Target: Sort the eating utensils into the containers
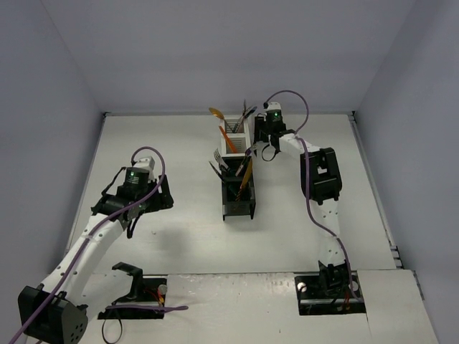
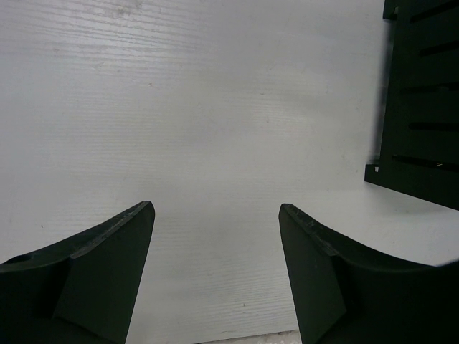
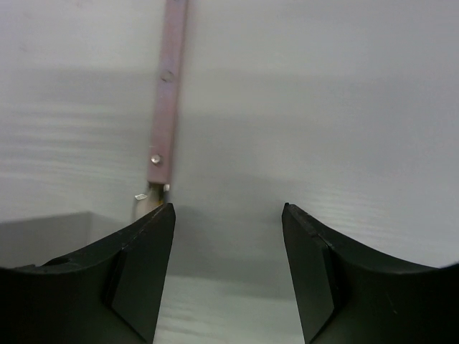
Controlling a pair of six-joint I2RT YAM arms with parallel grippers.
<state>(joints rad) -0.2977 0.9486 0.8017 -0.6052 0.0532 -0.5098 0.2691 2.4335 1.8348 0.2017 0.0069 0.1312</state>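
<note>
Grey walls (image 1: 215, 50) stand around a white bench (image 1: 172, 143). The containers (image 1: 237, 208) stand in a row at its middle, with utensils (image 1: 246, 172) upright in them; from above a fork and an orange spoon can be made out. The left hand (image 2: 215, 208) is released above bare bench and holds nothing; a black bin (image 2: 423, 107) is cut off at the picture edge. The right hand (image 3: 228, 208), just beside the row, is also spread and empty. A pink utensil (image 3: 166, 107) rises near one fingertip, with its lower end hidden.
</note>
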